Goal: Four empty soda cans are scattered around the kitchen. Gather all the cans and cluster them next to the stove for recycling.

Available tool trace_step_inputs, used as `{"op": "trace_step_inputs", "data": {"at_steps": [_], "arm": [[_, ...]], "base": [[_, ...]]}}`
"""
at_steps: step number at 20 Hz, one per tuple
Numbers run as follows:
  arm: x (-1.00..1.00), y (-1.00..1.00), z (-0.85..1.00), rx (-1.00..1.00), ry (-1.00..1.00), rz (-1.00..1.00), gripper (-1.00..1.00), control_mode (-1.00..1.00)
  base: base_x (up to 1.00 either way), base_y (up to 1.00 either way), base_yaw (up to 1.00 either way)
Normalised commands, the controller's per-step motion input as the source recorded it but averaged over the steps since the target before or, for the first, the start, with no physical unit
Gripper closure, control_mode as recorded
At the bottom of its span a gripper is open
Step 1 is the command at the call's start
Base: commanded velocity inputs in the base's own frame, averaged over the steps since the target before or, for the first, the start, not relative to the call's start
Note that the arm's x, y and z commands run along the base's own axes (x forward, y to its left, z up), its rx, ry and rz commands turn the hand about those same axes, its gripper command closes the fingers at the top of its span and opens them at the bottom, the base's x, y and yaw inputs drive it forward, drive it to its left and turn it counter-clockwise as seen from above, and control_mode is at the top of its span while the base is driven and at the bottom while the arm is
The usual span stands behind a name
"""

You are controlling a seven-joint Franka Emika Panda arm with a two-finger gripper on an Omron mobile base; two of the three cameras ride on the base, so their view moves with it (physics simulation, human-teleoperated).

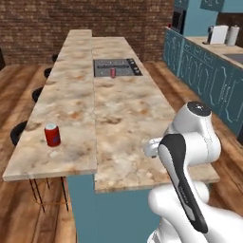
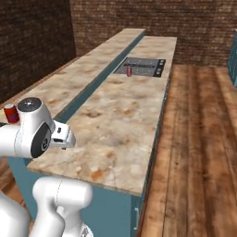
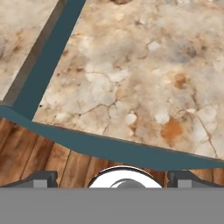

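On your left, one soda can point(image 1: 52, 135) stands upright on the raised bar ledge point(image 1: 66, 99) near its near end; a second red can point(image 1: 113, 72) stands far off on the stove point(image 1: 117, 67), at its front edge; the gripper point(image 3: 112, 177) hangs above the island counter's point(image 3: 144, 83) near edge, its fingers point(image 3: 41, 178) spread wide, holding nothing.

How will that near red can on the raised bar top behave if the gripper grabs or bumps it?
The near can stands upright, tall and narrow, so a bump could tip it; being round, it would probably roll. It is likely light and dents easily.
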Motion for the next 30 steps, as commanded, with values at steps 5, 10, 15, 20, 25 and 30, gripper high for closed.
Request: {"op": "trace_step_inputs", "data": {"at_steps": [5, 10, 15, 20, 25, 30], "arm": [[0.00, 0.00, 0.00, 0.00, 0.00, 0.00, -1.00, 1.00], [0.00, 0.00, 0.00, 0.00, 0.00, 0.00, -1.00, 1.00], [0.00, 0.00, 0.00, 0.00, 0.00, 0.00, -1.00, 1.00], [0.00, 0.00, 0.00, 0.00, 0.00, 0.00, -1.00, 1.00], [0.00, 0.00, 0.00, 0.00, 0.00, 0.00, -1.00, 1.00], [0.00, 0.00, 0.00, 0.00, 0.00, 0.00, -1.00, 1.00]], "base": [[0.78, 0.27, -0.18], [0.44, -0.08, -0.24], [0.15, 0.75, -0.51], [0.31, 0.90, -0.38], [0.47, 0.99, -0.06], [0.05, 0.28, 0.00]]}}
